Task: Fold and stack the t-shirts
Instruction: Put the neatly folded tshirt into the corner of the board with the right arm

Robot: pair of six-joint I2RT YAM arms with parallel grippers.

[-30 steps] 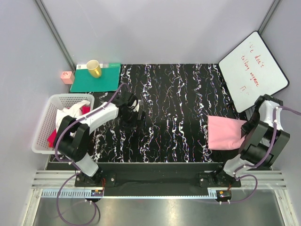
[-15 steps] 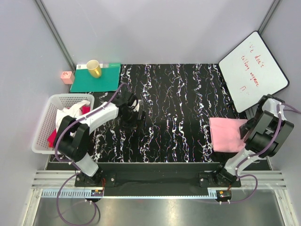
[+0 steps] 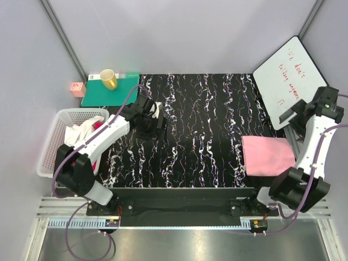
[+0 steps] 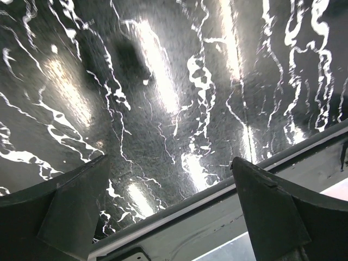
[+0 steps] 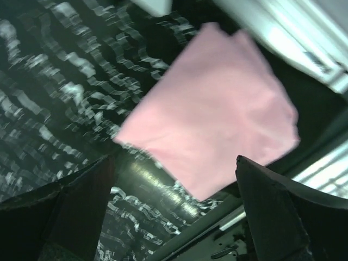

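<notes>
A folded light pink t-shirt (image 3: 266, 155) (image 5: 212, 109) lies flat on the black marbled table (image 3: 206, 125) at the near right. My right gripper (image 3: 286, 117) (image 5: 174, 212) hangs above it, open and empty, its fingers apart from the cloth. A white t-shirt (image 3: 81, 130) and a bit of magenta-red t-shirt (image 3: 99, 126) sit crumpled in the white basket (image 3: 49, 147) at the left. My left gripper (image 3: 151, 117) (image 4: 174, 206) stands open over bare table just right of the basket, holding nothing.
A yellow cup (image 3: 109, 80) stands on a green mat (image 3: 117, 93) at the back left, with a small pink box (image 3: 78, 88) beside it. A whiteboard (image 3: 293, 76) leans at the back right. The table's near edge (image 4: 217, 196) shows in the left wrist view.
My right gripper opened, let go of the pink t-shirt and lifted away toward the back right; the shirt stays flat on the table. The left gripper shifted slightly toward the back.
</notes>
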